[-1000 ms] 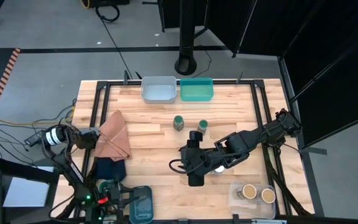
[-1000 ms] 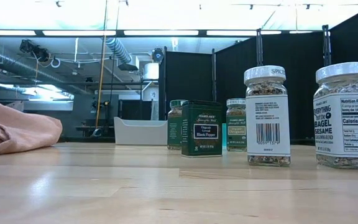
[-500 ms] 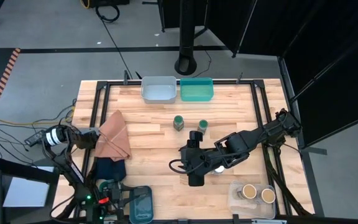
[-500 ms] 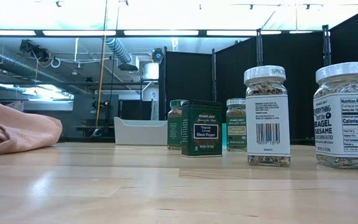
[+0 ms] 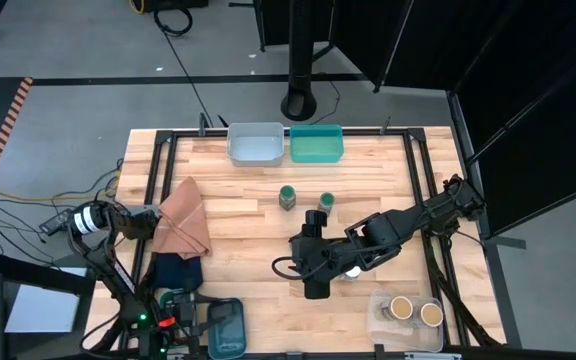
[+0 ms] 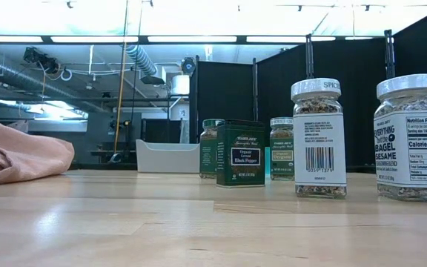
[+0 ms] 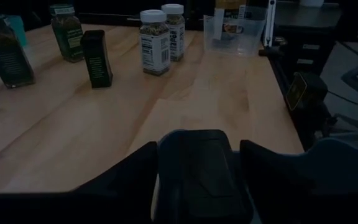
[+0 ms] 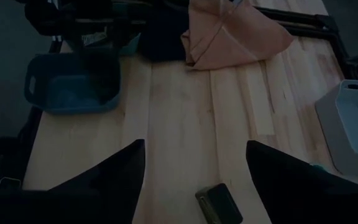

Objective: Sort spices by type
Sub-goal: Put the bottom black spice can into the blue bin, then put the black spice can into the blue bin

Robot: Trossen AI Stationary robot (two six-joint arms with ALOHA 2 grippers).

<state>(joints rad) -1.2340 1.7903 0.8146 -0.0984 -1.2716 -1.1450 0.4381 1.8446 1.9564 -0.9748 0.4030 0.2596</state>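
Two green-lidded jars and a small black box stand mid-table. Two white-lidded jars stand nearer the right. Two tan-topped jars sit in a clear tub at the near right. My right gripper hangs open above the table, over the black box. My left gripper is at the near left by a blue bin. A dark rounded block stands between its fingers with a thin gap on each side; what it is I cannot tell.
A white bin and a teal bin stand at the far edge. A brown cloth and a dark blue cloth lie at the left. My right arm reaches across the table from the right.
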